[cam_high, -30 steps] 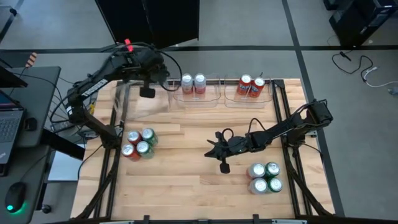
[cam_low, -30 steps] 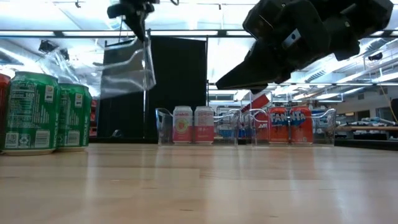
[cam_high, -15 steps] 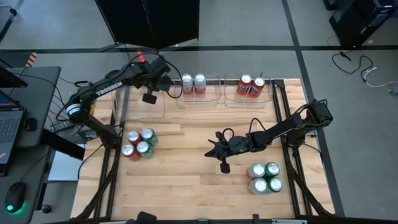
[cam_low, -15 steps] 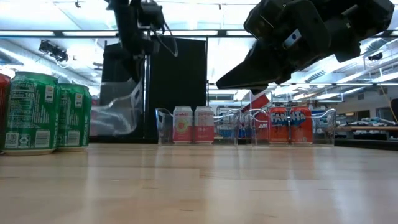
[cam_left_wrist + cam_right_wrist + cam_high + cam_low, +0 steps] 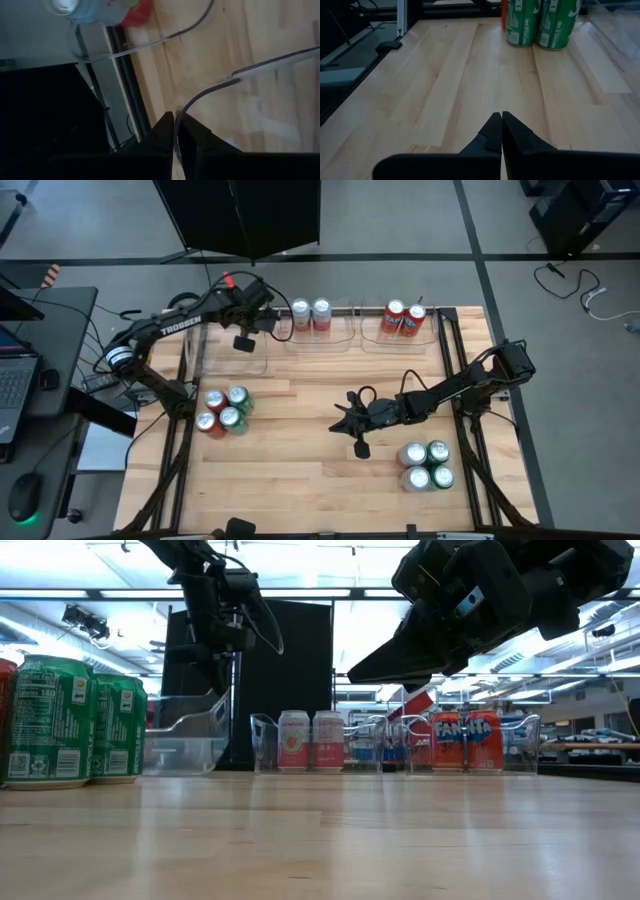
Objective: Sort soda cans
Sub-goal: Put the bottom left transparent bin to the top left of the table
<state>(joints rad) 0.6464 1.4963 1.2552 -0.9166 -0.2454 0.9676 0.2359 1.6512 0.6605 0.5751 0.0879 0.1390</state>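
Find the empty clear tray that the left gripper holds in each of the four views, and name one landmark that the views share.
High view: empty clear tray at the back left, left gripper pinching its rim.
Low view: left of centre, down at table level.
Left wrist view: its curved rim runs in between the fingers.
Right wrist view: not clearly in it.
Landmark: the silver-white cans, next to it in the high and low views.

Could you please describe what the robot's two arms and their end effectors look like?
Both arms are dark, jointed links with black cables looped alongside. The left arm carries white TROSSEN lettering, a white band near its base and a red tip by the wrist. Each end effector, left and right, ends in two tapered dark fingers.
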